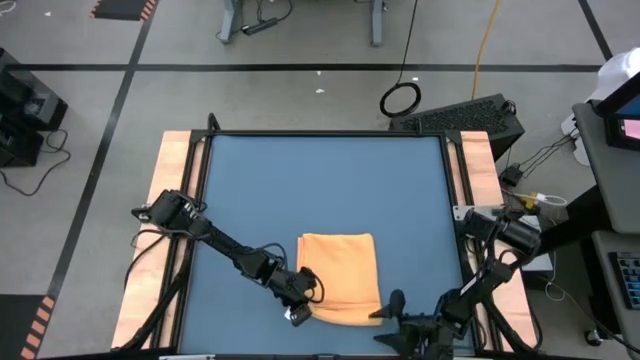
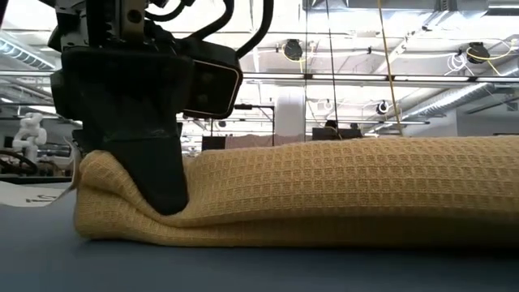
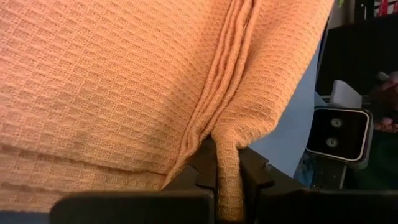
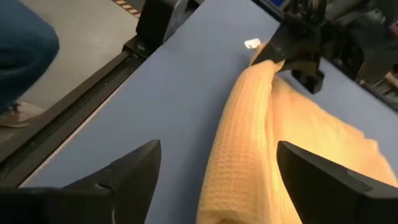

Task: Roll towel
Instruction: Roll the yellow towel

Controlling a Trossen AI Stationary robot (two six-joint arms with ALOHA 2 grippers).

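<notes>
Orange-yellow towel (image 1: pixel 340 275) lying folded on the blue surface (image 1: pixel 320 180), near the front edge, its near edge turned over into the start of a roll. Left gripper (image 1: pixel 300 305) at the towel's front left corner, jaws clamped on a pinch of the rolled fold, seemingly to keep the roll from springing back. Right gripper (image 4: pixel 217 180) just off the front right end, jaws wide apart and empty, probably released to re-grip.
</notes>
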